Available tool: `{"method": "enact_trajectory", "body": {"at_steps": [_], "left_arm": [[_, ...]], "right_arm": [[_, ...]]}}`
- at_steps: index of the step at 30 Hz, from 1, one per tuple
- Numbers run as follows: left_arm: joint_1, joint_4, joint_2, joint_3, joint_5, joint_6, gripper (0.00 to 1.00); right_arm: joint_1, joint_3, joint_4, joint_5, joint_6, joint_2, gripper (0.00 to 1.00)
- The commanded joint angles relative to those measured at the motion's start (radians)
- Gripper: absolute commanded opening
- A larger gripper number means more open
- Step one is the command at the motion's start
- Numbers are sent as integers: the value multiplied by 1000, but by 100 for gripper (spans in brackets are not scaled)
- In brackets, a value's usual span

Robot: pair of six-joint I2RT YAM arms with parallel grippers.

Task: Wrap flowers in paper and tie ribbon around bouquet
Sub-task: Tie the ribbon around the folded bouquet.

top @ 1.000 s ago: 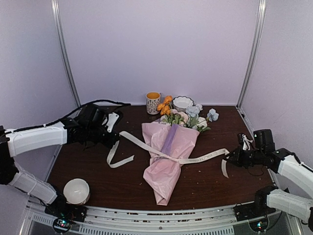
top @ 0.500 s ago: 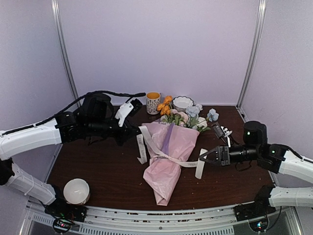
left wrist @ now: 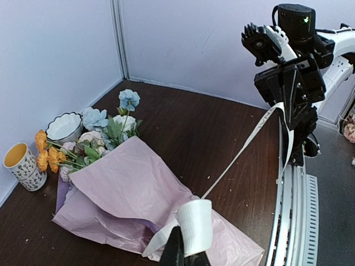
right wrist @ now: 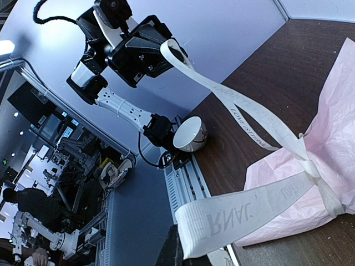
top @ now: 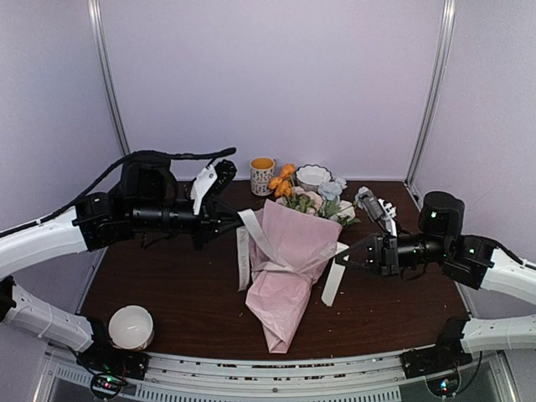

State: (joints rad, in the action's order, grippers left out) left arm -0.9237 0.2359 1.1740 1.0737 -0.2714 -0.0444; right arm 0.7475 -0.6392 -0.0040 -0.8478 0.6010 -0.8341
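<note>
Your bouquet (top: 295, 241) lies mid-table (top: 167, 285). Its pink paper (top: 280, 306) tapers toward the arm bases, and the flowers (top: 314, 198) point at the back wall. The cream ribbon (top: 332, 283) crosses at its waist. Your left gripper (top: 238, 221) pinches one ribbon end and your right gripper (top: 343, 259) pinches the other, both raised with loose tails dangling.

Top camera looks down from behind — wrist cameras (close, facing inward) share the bouquet (top: 301, 239).
</note>
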Motion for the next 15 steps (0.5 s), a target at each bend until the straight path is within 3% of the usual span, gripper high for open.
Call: {"method": "enact_trajectory", "body": {"at_steps": [1,6,11,15], "left_arm": [[-6,-21,16,27,-11,22,0],[-6,38,21,15,19,29,0],[-10,72,-47,-97,31,-37,0],[-54,117,-92,-136,26,-64,0]], "right_arm": [[14,-18,-4,13,-30,-23,0],[13,-20,-7,49,-32,-53,0],[11,-102,-103,186,-105,-83,0],[1,-142,-120,204,-123,-141,0]]}}
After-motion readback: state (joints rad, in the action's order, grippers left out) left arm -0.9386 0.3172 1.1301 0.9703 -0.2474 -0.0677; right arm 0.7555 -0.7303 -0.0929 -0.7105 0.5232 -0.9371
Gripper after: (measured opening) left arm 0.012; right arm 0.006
